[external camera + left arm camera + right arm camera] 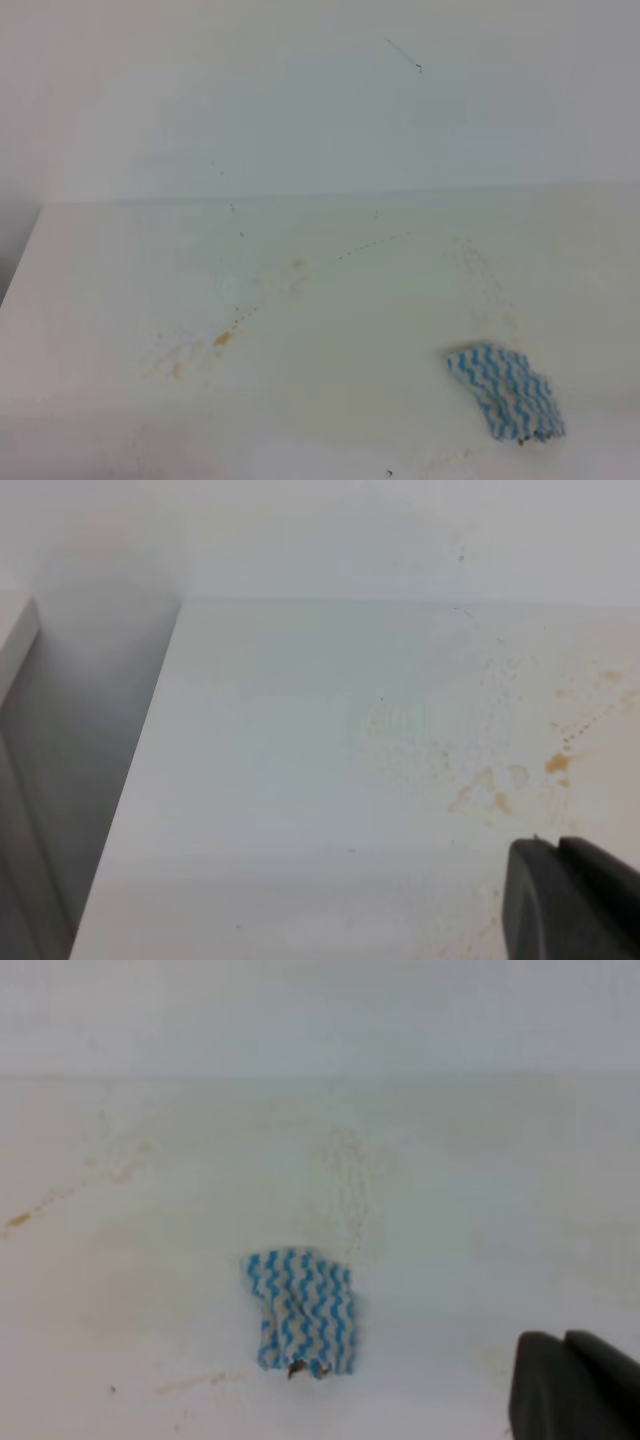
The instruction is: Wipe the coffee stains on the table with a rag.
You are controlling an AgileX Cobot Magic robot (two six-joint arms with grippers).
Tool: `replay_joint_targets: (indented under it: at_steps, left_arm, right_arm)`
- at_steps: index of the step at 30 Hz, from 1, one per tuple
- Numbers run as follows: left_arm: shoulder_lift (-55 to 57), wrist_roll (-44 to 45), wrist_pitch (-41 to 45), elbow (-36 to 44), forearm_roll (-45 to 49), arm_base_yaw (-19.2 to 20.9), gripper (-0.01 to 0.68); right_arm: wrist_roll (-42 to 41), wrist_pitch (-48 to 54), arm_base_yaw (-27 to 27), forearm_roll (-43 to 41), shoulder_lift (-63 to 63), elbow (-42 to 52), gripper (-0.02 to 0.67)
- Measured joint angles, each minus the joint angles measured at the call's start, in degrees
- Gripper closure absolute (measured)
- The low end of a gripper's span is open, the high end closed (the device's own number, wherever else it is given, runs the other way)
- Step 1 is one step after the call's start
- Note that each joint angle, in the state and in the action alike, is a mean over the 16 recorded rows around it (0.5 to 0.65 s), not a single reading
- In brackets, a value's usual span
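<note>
The rag (300, 1312) lies flat on the table (480, 1220), left of the closed, empty right gripper (575, 1385); no writing shows.

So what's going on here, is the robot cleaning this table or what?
Nothing is being handled right now. A small white cloth with blue wavy stripes lies loose on the plain white tabletop, toward the right side, with neither arm touching it. Only faint orange-brown smears and specks show, left of the cloth; no large wet blotch is visible. The right gripper sits shut, back from the cloth. The left gripper hovers near the smears, and it looks closed.
</note>
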Motion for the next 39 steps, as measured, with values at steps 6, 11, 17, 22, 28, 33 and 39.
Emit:
replay_joint_targets:
  at_steps: [6, 11, 17, 22, 28, 33, 39]
  left_arm:
    - [0.0, 0.0, 0.0, 0.0, 0.0, 0.0, 0.677]
    - [0.0, 0.0, 0.0, 0.0, 0.0, 0.0, 0.677]
    - [0.0, 0.0, 0.0, 0.0, 0.0, 0.0, 0.677]
    - [0.0, 0.0, 0.0, 0.0, 0.0, 0.0, 0.677]
    - [0.0, 0.0, 0.0, 0.0, 0.0, 0.0, 0.677]
    - [-0.3, 0.0, -0.16, 0.4, 0.01, 0.0, 0.676]
    - [-0.4, 0.0, -0.16, 0.4, 0.01, 0.0, 0.676]
  right_arm:
    - [-2.61, -0.91, 0.0, -0.21, -1.58, 0.28, 0.651]
    - [-6.25, -4.1, 0.0, -0.43, -1.68, 1.82, 0.651]
    - [-10.16, -10.76, -0.35, 0.08, -1.68, 6.29, 0.651]
    - [-12.11, -16.96, -2.13, 1.09, -1.68, 10.89, 0.651]
    - [-15.43, -22.61, -7.02, 4.1, -2.14, 15.29, 0.651]
    - [-20.19, -26.24, -13.61, 7.9, -3.7, 18.76, 0.651]
    - [-24.74, -30.77, -21.25, 12.22, -6.95, 24.65, 0.651]
